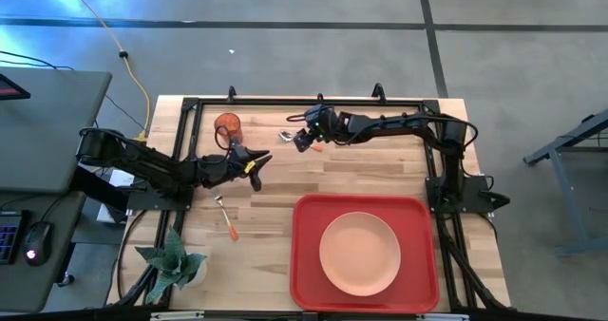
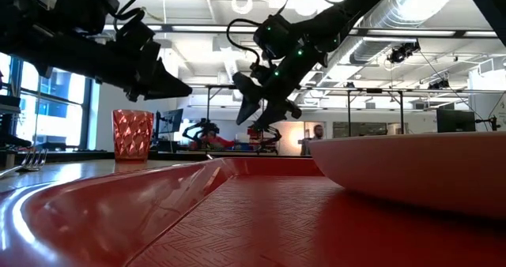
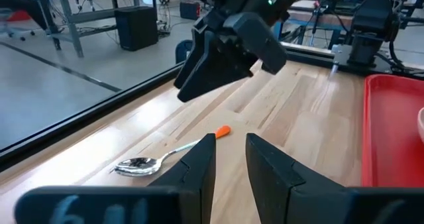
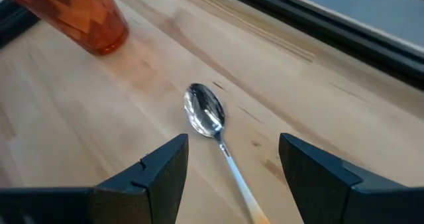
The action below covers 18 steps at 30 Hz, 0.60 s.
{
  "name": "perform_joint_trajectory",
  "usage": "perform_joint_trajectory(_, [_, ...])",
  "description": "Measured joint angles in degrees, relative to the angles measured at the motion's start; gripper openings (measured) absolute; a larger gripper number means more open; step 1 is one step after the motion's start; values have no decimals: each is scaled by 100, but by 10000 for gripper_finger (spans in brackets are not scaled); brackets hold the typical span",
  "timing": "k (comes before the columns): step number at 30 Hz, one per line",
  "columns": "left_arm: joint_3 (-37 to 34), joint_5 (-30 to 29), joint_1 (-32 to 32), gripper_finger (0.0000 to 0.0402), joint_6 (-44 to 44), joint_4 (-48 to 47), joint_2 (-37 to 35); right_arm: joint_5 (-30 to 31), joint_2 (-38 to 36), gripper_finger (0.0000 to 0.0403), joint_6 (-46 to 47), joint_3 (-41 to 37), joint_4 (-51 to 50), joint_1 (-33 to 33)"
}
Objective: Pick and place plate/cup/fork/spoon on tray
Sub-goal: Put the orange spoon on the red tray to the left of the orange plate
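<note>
The spoon (image 4: 207, 114) lies flat on the table near the far edge, its silver bowl toward the cup and its orange handle end (image 3: 222, 131) toward the right. My right gripper (image 4: 232, 151) is open and hovers well above the spoon, its fingers not yet down around the handle, touching nothing. My left gripper (image 3: 229, 163) is a little open and empty, above the table near the cup (image 1: 227, 126), which stands upright. The fork (image 1: 226, 217) lies flat at the left. The pink plate (image 1: 359, 252) rests on the red tray (image 1: 309, 264) at the near right.
A small potted plant (image 1: 176, 260) stands at the table's near left corner. The black frame rail (image 1: 285, 101) runs along the far edge just behind the spoon and the cup. Bare wood lies between the two grippers and the tray.
</note>
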Motion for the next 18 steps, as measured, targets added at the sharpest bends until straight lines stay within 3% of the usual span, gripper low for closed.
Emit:
perform_joint_trajectory(6, [0, -1, 38, 70, -196, -23, 0, -260, 35, 228, 616, 0, 106, 131])
perform_joint_trajectory(10, [0, 325, 36, 69, -529, -26, 0, 290, 102, 228, -116, -7, 211, 502])
perform_joint_trajectory(14, [13, 389, 34, 69, -662, -34, 88, 875, 121, 228, -482, 185, -85, 323])
perform_joint_trajectory(18, [21, 198, 38, 69, -851, 58, 282, 677, 506, 228, -138, 618, -784, 61])
